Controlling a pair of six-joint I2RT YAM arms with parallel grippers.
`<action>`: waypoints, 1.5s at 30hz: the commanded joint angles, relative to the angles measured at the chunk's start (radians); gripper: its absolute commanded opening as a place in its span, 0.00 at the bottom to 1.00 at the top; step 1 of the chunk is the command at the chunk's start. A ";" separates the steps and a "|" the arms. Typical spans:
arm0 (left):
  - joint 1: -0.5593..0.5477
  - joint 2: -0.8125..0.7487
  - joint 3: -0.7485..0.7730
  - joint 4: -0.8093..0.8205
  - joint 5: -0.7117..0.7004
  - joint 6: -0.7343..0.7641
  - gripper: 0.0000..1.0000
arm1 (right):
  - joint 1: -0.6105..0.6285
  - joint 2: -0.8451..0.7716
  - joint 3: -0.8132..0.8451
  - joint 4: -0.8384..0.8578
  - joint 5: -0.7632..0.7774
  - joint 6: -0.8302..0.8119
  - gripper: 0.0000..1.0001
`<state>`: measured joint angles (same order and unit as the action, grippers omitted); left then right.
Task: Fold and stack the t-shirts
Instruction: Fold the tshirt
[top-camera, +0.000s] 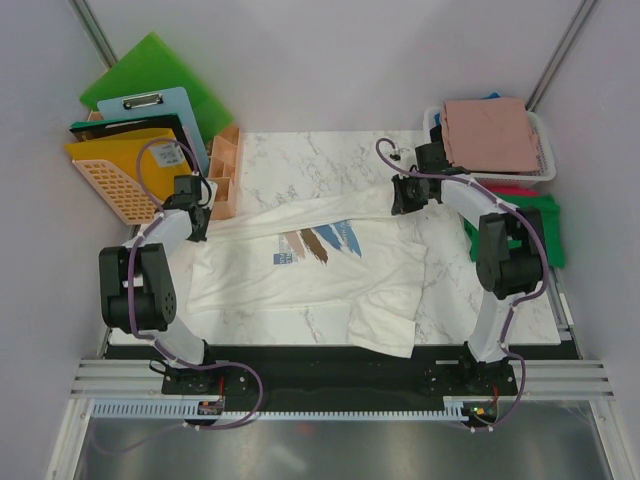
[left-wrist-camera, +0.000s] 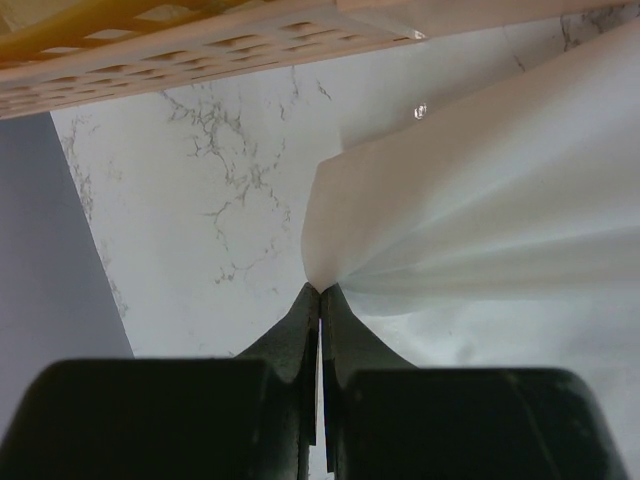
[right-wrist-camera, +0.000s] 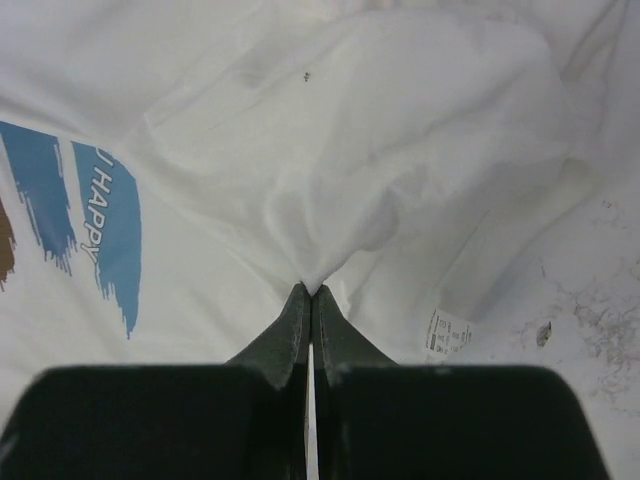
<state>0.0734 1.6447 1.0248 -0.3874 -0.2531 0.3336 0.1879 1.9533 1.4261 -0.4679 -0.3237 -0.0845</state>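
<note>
Cloth is pinched at two points. The left claw (top-camera: 198, 228) is clamped on the upper left edge of the cream-white t-shirt (top-camera: 310, 275). The right claw (top-camera: 402, 200) is clamped on a bunched fold at the upper right edge. In both wrist views the fingertips meet on fabric. The shirt lies print up on the marble table (top-camera: 300, 160), spread between the two claws and toward the arm bases, and its corner nearest the right base is rumpled. To fold it well, I judge both claws should rise together and level, holding the edge taut between them, then carry it toward the bases so it lands straight. Room is tight outward of the left claw, where the orange mesh tray (top-camera: 108, 182) and wooden organiser (top-camera: 224, 170) stand just beside it. Beyond the right claw sits the white basket (top-camera: 548, 165), with a dusty-pink t-shirt (top-camera: 490, 133) on top. Open room lies toward the bases.
</note>
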 joint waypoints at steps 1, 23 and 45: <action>0.005 0.018 -0.006 0.018 0.012 -0.010 0.02 | 0.002 -0.132 -0.012 -0.012 -0.037 -0.026 0.00; 0.005 0.007 -0.008 0.009 0.023 -0.010 0.02 | 0.022 -0.481 -0.266 -0.229 -0.150 -0.129 0.00; 0.005 -0.017 -0.026 -0.004 0.021 0.013 0.02 | 0.035 -0.287 -0.239 0.023 0.018 -0.100 0.68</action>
<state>0.0734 1.6634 1.0008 -0.3969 -0.2264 0.3340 0.2165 1.7191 1.1809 -0.5083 -0.3344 -0.1864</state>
